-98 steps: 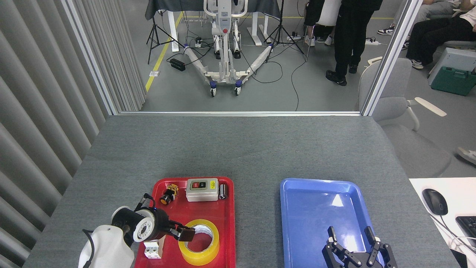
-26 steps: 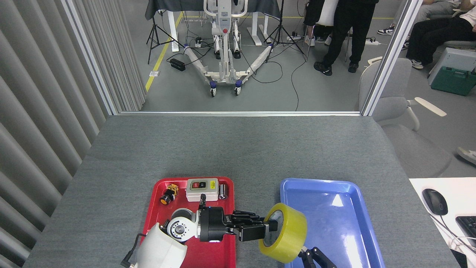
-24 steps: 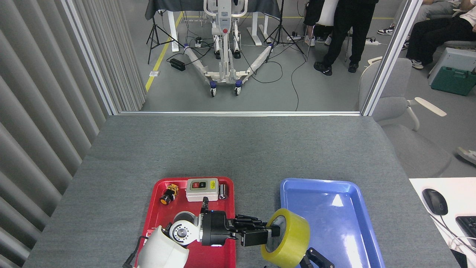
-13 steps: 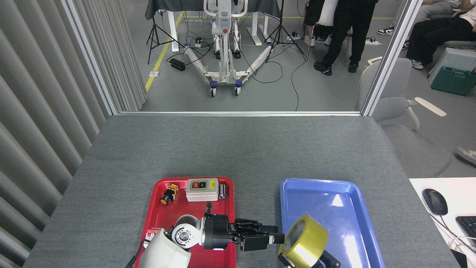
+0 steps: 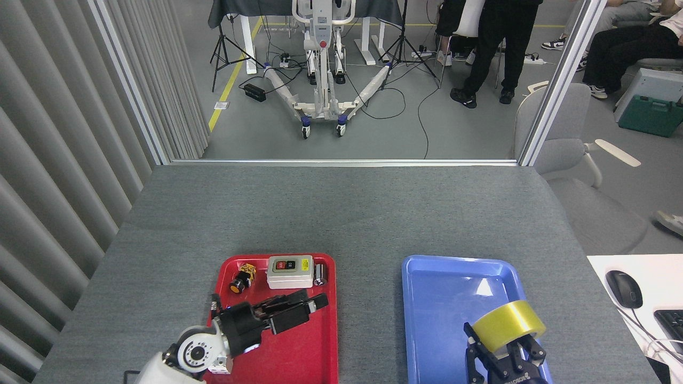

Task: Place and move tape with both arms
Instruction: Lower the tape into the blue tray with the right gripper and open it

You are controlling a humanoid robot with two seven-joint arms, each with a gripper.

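— Two grippers showing; which is holding the tape (image 5: pixel 509 318)?
— The right gripper (image 5: pixel 504 349), fingers clamping it over the blue tray (image 5: pixel 443 288) (near its 5 o'clock corner).
— And the left gripper (image 5: pixel 299 308)?
— Hovering over the red tray (image 5: pixel 299 352), pointing toward 2 o'clock, fingers nearly together, gripping nothing.

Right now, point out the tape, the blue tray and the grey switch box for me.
tape (image 5: pixel 509 318), head view, on its yellow outer band.
blue tray (image 5: pixel 453 260), head view, on its far rim.
grey switch box (image 5: pixel 290 272), head view, on its top face, below the buttons.
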